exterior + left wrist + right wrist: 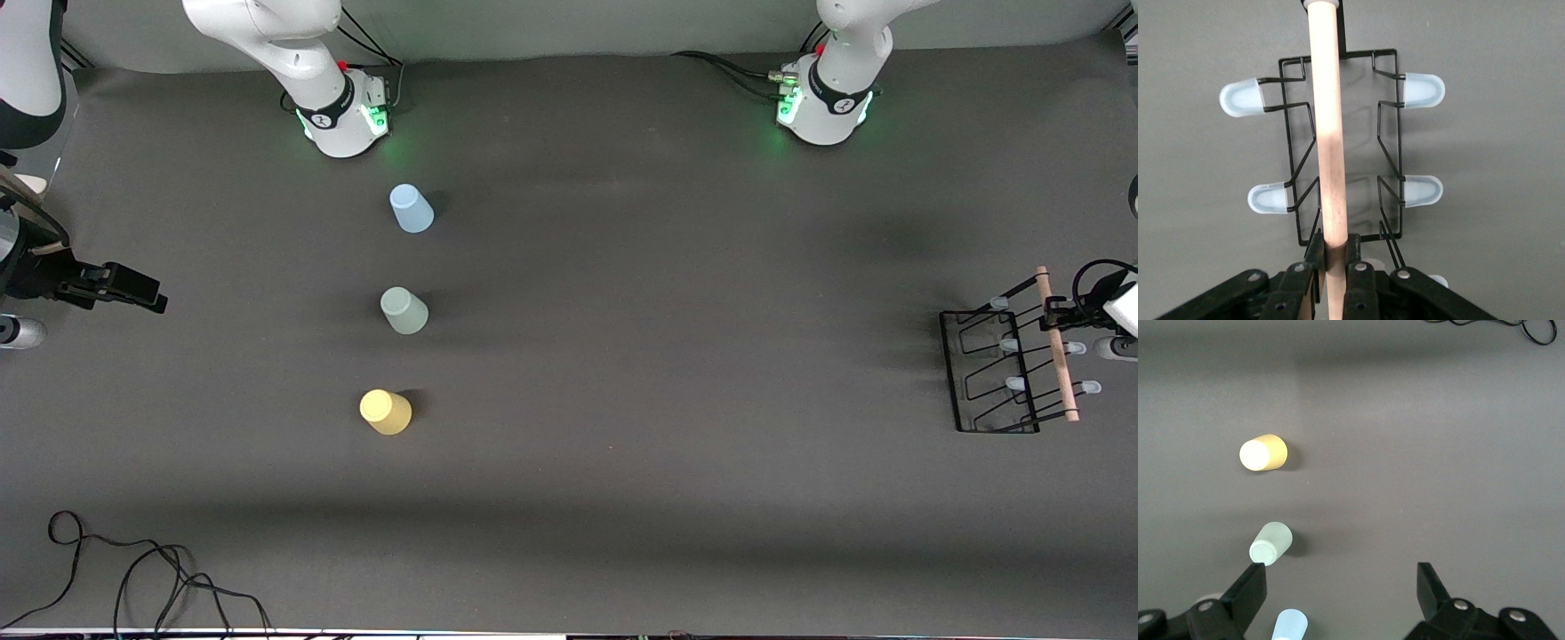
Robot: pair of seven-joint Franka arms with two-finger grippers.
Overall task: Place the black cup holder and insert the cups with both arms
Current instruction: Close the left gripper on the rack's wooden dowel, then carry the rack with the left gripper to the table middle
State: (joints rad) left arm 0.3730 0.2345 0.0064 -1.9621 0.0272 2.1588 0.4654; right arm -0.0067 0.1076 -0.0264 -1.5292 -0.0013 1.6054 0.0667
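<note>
The black cup holder (949, 373) stands on the mat at the left arm's end of the table, its wooden rod handle (1058, 356) on top. My left gripper (1058, 313) is shut on that handle; in the left wrist view the fingers (1314, 253) clamp the rod (1328, 133) above the wire rack (1293, 153). Three cups stand in a row toward the right arm's end, closed ends up: light blue (412, 209), grey-green (404, 310), yellow (386, 412). My right gripper (147, 298) waits open at that end, apart from the cups. Its wrist view shows yellow (1263, 453), grey-green (1271, 543) and blue (1290, 625) cups below the gripper (1340, 577).
Both arm bases (347, 116) (822, 111) stand along the edge farthest from the front camera. A loose black cable (133, 578) lies near the closest edge at the right arm's end. Bare grey mat (676, 338) spans between the cups and the holder.
</note>
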